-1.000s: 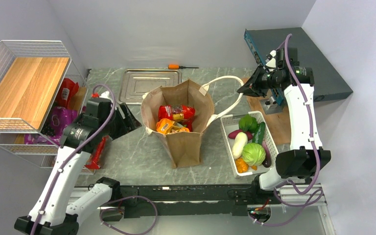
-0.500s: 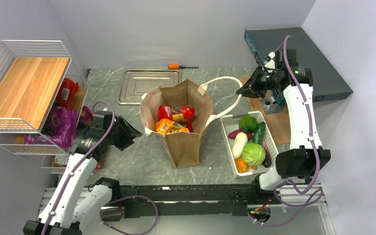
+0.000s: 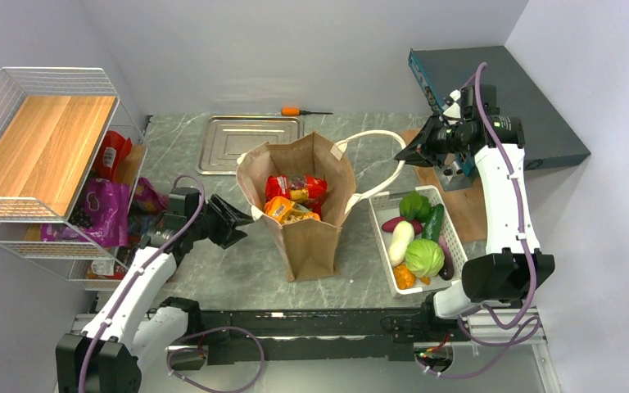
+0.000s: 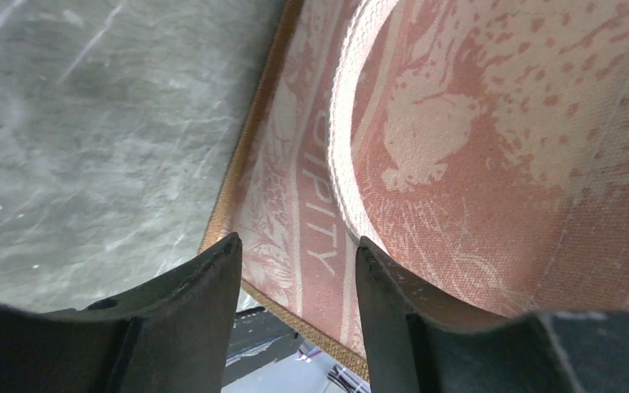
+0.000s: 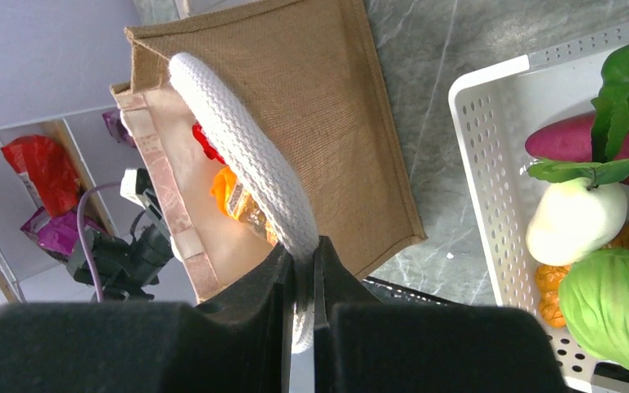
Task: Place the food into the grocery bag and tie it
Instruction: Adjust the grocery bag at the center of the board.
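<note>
Grocery bag [image 3: 307, 241] stands open mid-table [image 3: 229, 266], snack packets [image 3: 295, 188] inside. We see bare marble to left, white basket [image 3: 379, 223] close on right. Right gripper [image 3: 405, 152] clamped on white handle [image 3: 374, 132], beyond bag's right rim. Left gripper [image 3: 239, 223] jaws apart at bag's left wall.

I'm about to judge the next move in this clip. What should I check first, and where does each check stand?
1. Right gripper clamped on white handle: ok.
2. Left gripper closed on second handle: not ok; jaws apart, strap lies just beyond the fingertips.
3. Grocery bag upright, mouth open: ok.
4. Snack packets inside the bag: ok.
5. All food bagged: not ok; vegetables lie in the white basket.
6. Second handle free to lift without snagging: cannot tell.
</note>
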